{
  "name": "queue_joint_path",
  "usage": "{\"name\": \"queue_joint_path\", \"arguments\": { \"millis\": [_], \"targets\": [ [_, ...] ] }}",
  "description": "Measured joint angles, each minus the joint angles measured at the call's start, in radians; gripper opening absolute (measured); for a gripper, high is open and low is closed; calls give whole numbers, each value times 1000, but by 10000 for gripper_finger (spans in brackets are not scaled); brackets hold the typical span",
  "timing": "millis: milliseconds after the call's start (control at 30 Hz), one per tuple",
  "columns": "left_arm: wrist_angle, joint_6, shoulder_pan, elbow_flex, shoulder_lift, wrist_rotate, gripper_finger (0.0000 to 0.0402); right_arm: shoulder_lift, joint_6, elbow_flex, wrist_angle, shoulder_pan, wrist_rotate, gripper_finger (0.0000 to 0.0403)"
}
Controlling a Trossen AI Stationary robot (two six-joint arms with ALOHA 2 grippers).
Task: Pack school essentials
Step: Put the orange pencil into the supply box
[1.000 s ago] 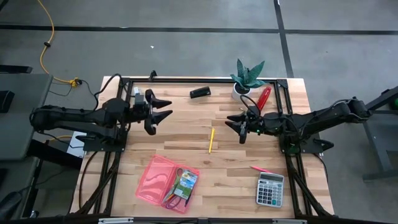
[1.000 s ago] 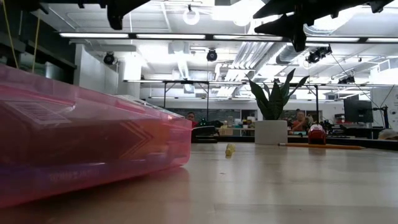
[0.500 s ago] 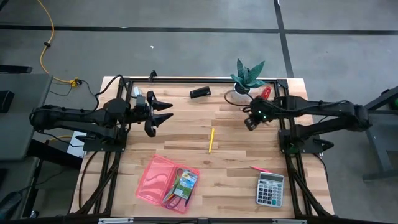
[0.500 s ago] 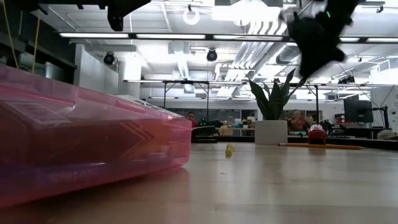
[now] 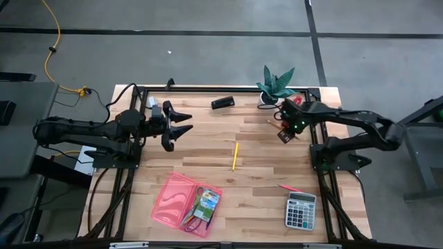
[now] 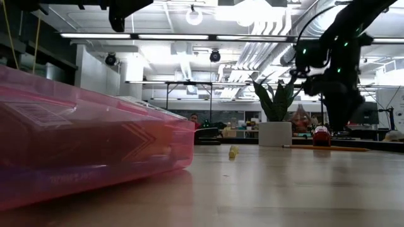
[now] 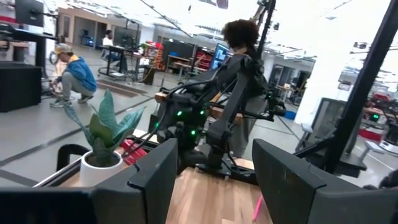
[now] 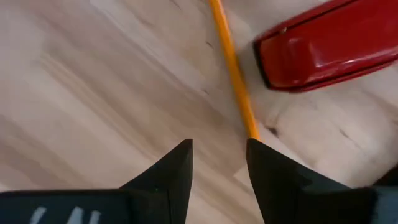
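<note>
Bench [image 5: 208, 149], wooden top, black frame rails along its edges.

Right gripper [image 5: 283, 134]: hanging near the far right corner, pointed down at the boards, fingers [image 8: 171, 167] parted with bare wood between them, nothing held. An orange pencil [image 8: 233, 68] lies just beyond the fingertips, its end close to the right-hand finger. A red oblong object [image 8: 329, 43] lies just beside that pencil.

Left gripper [image 5: 178, 124]: raised over the far left part of the bench, jaws half open, empty.

Pink case [image 5: 178, 200]: near edge, left of centre, lying open; a small green-blue box [image 5: 206, 202] rests inside, with scissors [image 5: 194, 220] at its near end.

Yellow pencil [image 5: 234, 155]: mid-bench, lying loose, well apart from both grippers.

Grey calculator [image 5: 301, 210]: near right corner, with a red pencil [image 5: 289, 187] just beyond it.

Potted plant [image 5: 275, 86]: far edge, right side.

Small black object [image 5: 222, 103]: far edge, near the middle.
</note>
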Motion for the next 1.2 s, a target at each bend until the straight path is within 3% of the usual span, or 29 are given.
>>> {"name": "queue_joint_path", "arguments": {
  "millis": [333, 667, 767, 933, 1200],
  "targets": [
    [0, -38, 0, 0, 0, -27, 197, 235, -39, -1, 67, -113, -14, 142],
    [0, -55, 0, 0, 0, -27, 197, 273, -70, 2, 85, -121, -44, 137],
    [0, -54, 0, 0, 0, -27, 197, 274, -51, 2, 85, -106, -32, 111],
    [0, -51, 0, 0, 0, -27, 197, 272, -21, 3, 61, -71, -39, 20],
    [-4, -51, 0, 0, 0, -29, 197, 117, 168, -4, 61, 122, -174, 4]
  ]
}}
